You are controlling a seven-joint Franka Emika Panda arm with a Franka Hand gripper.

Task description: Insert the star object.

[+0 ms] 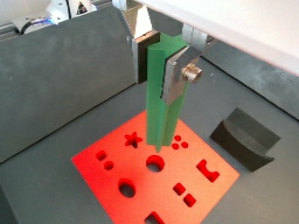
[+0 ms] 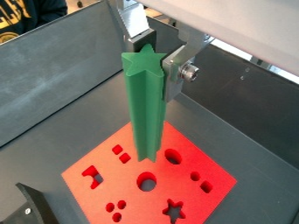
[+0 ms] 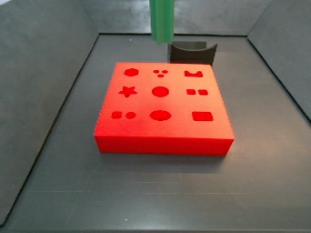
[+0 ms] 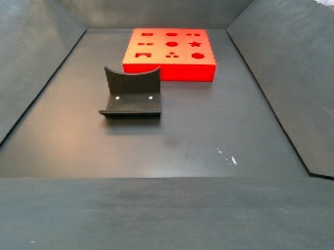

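My gripper (image 1: 160, 70) is shut on the star object (image 1: 162, 105), a long green prism with a star-shaped end (image 2: 142, 61). The silver fingers (image 2: 176, 72) clamp it near that end. It hangs upright above the red block (image 1: 122, 166), apart from it. Its lower end shows over the block's middle in both wrist views. The block has several shaped holes, among them a star hole (image 1: 132, 138), which also shows in the wrist view (image 2: 174, 208). In a side view only the prism's lower part (image 3: 162, 20) shows, above the block (image 3: 165, 105) and its star hole (image 3: 126, 91); the gripper is out of that frame.
A dark fixture (image 3: 192, 50) stands on the floor just beyond the red block, and it also shows in a side view (image 4: 131, 95) and a wrist view (image 1: 246, 137). Grey walls (image 3: 49, 100) enclose the floor on all sides.
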